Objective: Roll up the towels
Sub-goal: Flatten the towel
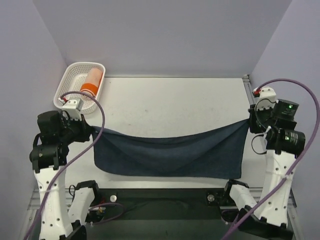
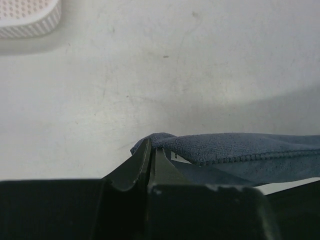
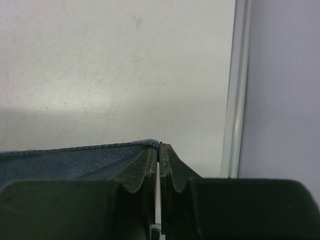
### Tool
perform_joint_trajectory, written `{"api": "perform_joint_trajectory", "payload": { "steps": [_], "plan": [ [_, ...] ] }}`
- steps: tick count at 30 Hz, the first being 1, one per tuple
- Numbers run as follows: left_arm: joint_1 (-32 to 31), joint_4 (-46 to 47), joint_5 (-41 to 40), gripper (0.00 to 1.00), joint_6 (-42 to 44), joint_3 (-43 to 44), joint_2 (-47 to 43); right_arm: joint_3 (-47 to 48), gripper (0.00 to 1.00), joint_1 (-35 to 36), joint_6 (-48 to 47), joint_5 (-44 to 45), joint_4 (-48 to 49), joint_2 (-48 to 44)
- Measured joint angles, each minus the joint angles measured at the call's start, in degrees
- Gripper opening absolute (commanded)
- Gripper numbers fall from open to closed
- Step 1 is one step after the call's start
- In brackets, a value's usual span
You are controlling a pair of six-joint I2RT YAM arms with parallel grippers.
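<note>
Pinched shut, the left claw (image 1: 89,131) grips one top corner of the navy towel (image 1: 170,152), and the right claw (image 1: 248,123) is clamped just as tightly on the opposite top corner. From each wrist view the dark, ridged fingers meet with only a hairline seam between them and cloth caught in the tips.

Beneath everything lies the table (image 1: 165,100), a broad, pale, matte slab, lightly scuffed and speckled, with a thin metal rail (image 3: 232,100) along its right edge.

Across the near half of the table stretches the navy towel, a wide rectangle of soft, napped cloth. Its top edge droops in a shallow curve between the two held corners, and long soft folds fan down from each corner toward the middle. Its lower edge runs fairly straight close to the near edge of the table. At the left claw (image 2: 151,145) the corner is doubled over, showing a stitched hem and fine looped pile. At the right claw (image 3: 160,146) the hem runs as a neat corded line up to the fingertips.

At the far left corner sits the basket (image 1: 72,75), white plastic, oblong with rounded corners, its walls and floor an open lattice. Inside it lies the orange towel (image 1: 93,80), rolled into a plump cylinder.

Smooth purple cables (image 1: 102,115) loop over both arms.
</note>
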Motion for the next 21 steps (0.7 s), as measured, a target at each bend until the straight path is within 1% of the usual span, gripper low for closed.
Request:
{"api": "perform_joint_trajectory", "payload": {
  "steps": [4, 6, 9, 11, 14, 17, 21],
  "plan": [
    [0.11, 0.35, -1.27, 0.0, -1.38, -2.34, 10.25, -5.22, 0.0, 0.79, 0.02, 0.5, 4.74, 11.08],
    [0.13, 0.81, -2.25, 0.0, -2.51, -3.02, 16.48, -8.52, 0.0, 1.7, 0.72, 1.18, 7.93, 18.38],
    [0.11, 2.78, -2.14, 0.0, -4.04, -3.72, 22.93, -11.17, 0.0, 2.99, 2.19, 1.51, 11.37, 26.16],
    [-0.33, 5.27, -1.55, 0.0, -4.63, -4.2, 25.88, -11.32, 0.0, 3.65, 3.34, 1.57, 13.11, 29.18],
    [-1.79, 10.4, -1.49, 0.0, -5.35, -5.22, 28.35, -10.67, 0.0, 4.48, 4.33, 1.53, 15.26, 31.36],
    [-3.43, 14.99, -1.81, 0.0, -5.51, -5.22, 31.23, -8.09, 0.0, 4.57, 4.83, 1.55, 16.48, 34.14],
    [-4.17, 19.98, -2.25, 0.0, -5.51, -5.03, 38.56, -3.74, 0.0, 4.57, 5.03, 1.73, 18.27, 40.06]
  ]
}}
